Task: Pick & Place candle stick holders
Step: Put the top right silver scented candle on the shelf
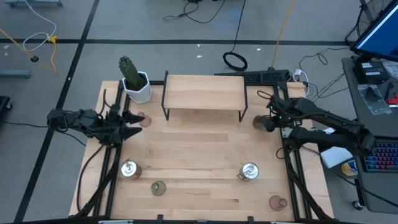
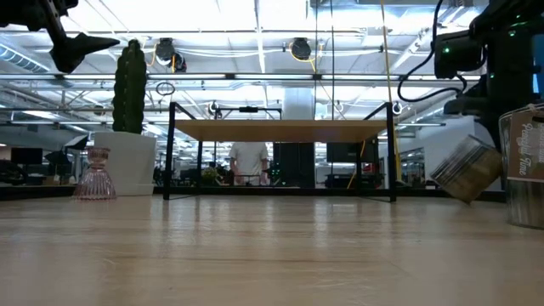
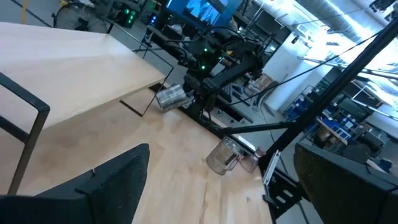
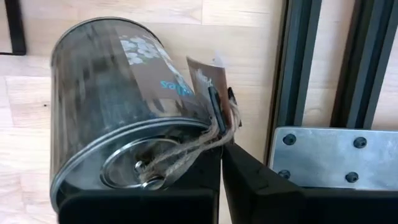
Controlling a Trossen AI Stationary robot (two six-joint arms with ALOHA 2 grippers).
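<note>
In the high view, the right end effector (image 1: 266, 122) sits at the right of the frame, just beyond the right leg of the small wooden shelf (image 1: 204, 91), and it holds a silvery metal holder (image 1: 260, 123) tipped on its side above the surface (image 1: 199, 155). The right wrist view shows how: the two dark fingers (image 4: 249, 186) are pressed together on the twine and paper tag of that holder (image 4: 118, 99), so the can hangs tilted from them beside the dark frame rail (image 4: 298, 68). In the low view the same tilted can (image 2: 465, 170) appears at the right edge, raised off the wood. The left end effector (image 1: 134, 124) is at the left of the high frame, spread wide with nothing between its fingers, just beside a pink glass holder (image 1: 143, 119) that stands in front of the white-potted cactus (image 1: 134, 79). Lower in the high view, a second silvery holder (image 1: 129, 168) stands at lower left, with the olive-green glass holder (image 1: 158, 188) near it toward the bottom edge. A third silvery holder (image 1: 249, 171) stands at lower right, and another pink glass holder (image 1: 277, 201) lies near the bottom right corner of the surface.
</note>
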